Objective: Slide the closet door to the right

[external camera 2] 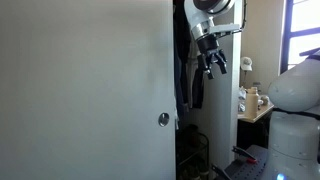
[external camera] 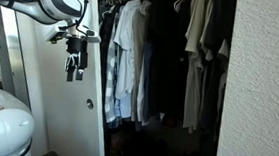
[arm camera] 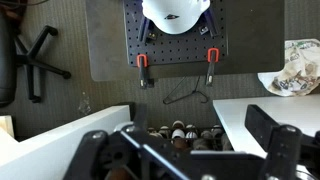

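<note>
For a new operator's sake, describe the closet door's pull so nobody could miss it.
Find the open closet of hanging clothes. Beside it stands the tall white closet door; near its edge by the clothes sits the pull. It is the only small round metal disc on that plain panel.

The door (external camera 2: pixel 90 90) looks smooth and matt white, with a small shiny metal pull (external camera 2: pixel 164 119). The wall (external camera: pixel 264 88) is rough and textured. The clothes (external camera: pixel 131 57) are cloth. The arm (external camera: pixel 60 2) has glossy white shells; the gripper (external camera: pixel 74 75) is matt black.
</note>
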`<action>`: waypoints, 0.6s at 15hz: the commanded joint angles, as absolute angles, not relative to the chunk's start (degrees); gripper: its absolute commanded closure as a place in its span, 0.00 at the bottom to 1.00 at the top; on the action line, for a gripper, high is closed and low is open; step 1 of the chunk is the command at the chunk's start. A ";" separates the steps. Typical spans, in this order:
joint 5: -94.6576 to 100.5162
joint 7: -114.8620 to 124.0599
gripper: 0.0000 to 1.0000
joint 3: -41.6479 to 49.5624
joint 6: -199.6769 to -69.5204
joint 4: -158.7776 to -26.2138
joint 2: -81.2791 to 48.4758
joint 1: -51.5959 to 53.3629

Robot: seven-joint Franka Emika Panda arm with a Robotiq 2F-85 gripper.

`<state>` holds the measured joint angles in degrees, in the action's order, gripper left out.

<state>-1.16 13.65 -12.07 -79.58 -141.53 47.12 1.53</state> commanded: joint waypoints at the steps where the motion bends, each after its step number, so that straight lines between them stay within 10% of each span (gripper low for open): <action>1: -0.91 14.01 0.00 -11.63 -79.52 -141.45 46.98 2.15; 9: -1.97 15.46 0.00 -13.32 -82.27 -144.07 47.72 3.20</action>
